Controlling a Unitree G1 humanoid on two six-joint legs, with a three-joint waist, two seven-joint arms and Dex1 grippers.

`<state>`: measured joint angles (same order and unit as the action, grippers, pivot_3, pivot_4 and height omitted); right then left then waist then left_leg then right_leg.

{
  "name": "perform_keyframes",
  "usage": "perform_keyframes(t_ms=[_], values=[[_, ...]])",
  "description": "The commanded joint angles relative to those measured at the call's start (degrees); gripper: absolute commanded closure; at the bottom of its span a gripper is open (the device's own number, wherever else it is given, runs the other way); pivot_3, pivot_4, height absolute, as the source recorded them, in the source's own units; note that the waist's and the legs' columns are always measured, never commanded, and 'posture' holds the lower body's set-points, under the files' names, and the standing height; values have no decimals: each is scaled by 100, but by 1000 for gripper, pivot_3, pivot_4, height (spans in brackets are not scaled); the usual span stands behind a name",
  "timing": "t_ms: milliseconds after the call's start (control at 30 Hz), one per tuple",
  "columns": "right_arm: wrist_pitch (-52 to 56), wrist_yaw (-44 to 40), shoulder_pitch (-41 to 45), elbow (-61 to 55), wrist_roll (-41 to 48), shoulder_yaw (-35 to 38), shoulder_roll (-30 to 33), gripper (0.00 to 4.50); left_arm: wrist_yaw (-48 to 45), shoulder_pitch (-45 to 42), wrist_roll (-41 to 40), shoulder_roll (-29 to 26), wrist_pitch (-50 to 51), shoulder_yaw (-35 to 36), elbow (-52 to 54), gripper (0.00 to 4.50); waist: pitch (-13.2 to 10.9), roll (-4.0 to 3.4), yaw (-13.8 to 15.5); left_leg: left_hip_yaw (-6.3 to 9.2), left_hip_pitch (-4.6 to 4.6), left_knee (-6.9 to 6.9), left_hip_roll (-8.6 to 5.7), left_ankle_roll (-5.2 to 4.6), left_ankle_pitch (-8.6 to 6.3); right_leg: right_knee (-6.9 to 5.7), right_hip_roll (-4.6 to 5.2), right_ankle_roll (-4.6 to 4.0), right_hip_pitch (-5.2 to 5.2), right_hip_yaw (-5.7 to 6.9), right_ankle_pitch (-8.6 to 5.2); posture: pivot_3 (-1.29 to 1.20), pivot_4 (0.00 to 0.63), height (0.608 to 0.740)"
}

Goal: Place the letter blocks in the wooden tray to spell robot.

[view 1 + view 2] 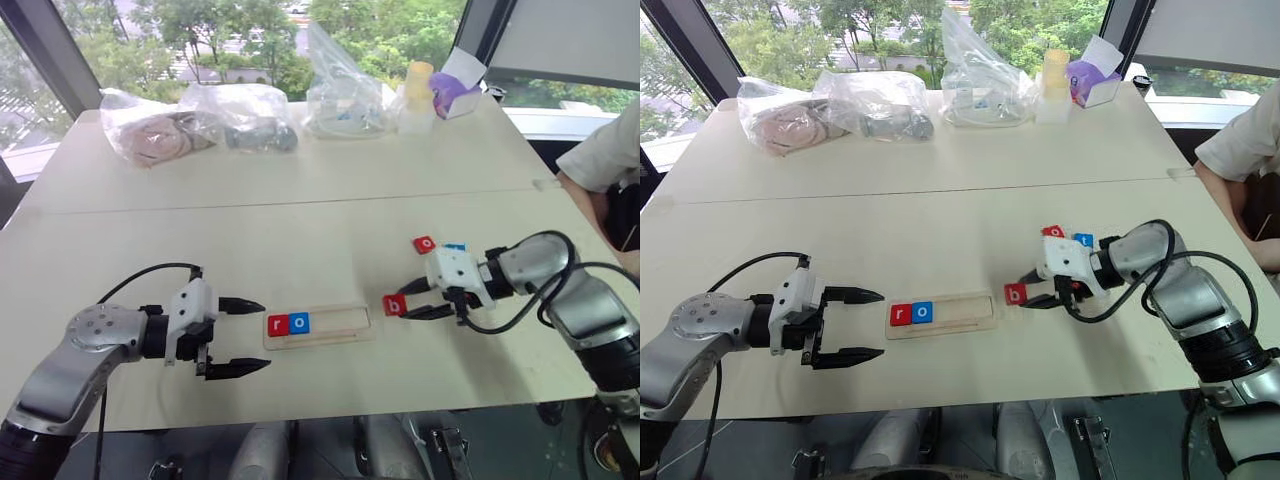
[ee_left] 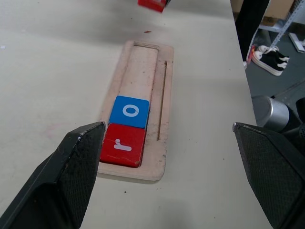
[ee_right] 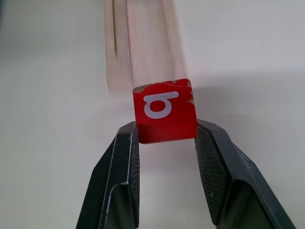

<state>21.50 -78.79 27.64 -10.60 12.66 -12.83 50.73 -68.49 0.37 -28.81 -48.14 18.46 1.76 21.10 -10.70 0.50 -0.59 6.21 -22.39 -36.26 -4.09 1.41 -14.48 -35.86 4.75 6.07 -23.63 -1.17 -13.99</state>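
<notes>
Left gripper (image 1: pixel 240 337): seen at lower left of the head view, fingers spread wide, nothing held; it is aimed at the left end of the wooden tray and kept just apart from it.
Wooden tray (image 1: pixel 345 327): laid flat on the tabletop (image 1: pixel 300 230), low and a little left of centre; two blocks are seated in the left part of its recess, the remainder of the recess is bare wood.
Red r block (image 1: pixel 278 324): seated at the tray's far left end.
Blue o block (image 1: pixel 299 322): seated touching the r block, on its right.
Red b block (image 1: pixel 395 305): pinched between the two fingers of the right gripper, just right of the tray's right end.
Right gripper (image 3: pixel 167 138): closed on the b block, one finger pressed on either side.
Red o block (image 1: pixel 424 244): seen right of centre on the tabletop, above the right gripper.
Blue block (image 1: pixel 455 246): just right of the red o block, largely hidden by the gripper body; its letter cannot be read.
Plastic bags (image 1: pixel 200 120): lined along the top of the frame.
</notes>
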Motion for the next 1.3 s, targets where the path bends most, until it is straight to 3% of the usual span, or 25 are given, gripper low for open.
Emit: perform_keyframes(t_ms=[33, 233, 500, 1300], values=[[460, 285, 156, -465, -89, -369, -295, 3403, 21, 15, -67, -7, -80, 130, 190, 0, 0, 1, 0, 0, 0, 0, 0, 0, 0, 0, 1, 0, 0, 0, 0, 0, 150, 740], [849, 772, 537, -406, -527, -1061, -1010, 3403, 29, 35, -129, 28, -45, 99, 317, 0, 0, 1, -5, -2, -3, 0, -2, 2, 1, -6, 2, 1, -7, -1, 1, 0, 150, 740], [1039, 925, 659, -316, -599, -1385, -1365, 3403, 78, 46, -113, 64, -54, 64, 363, 0, 0, 1, -7, -1, -3, 0, -3, 3, 2, -9, 0, 2, -9, -1, 2, 0, 150, 740], [1059, 1091, 763, 90, -775, -1668, -1731, 3403, 194, 135, -68, 102, -128, 60, 393, 0, 0, 1, -19, -1, -3, 1, -3, 5, 3, -16, -6, 2, -14, -1, 3, 0, 150, 740]])
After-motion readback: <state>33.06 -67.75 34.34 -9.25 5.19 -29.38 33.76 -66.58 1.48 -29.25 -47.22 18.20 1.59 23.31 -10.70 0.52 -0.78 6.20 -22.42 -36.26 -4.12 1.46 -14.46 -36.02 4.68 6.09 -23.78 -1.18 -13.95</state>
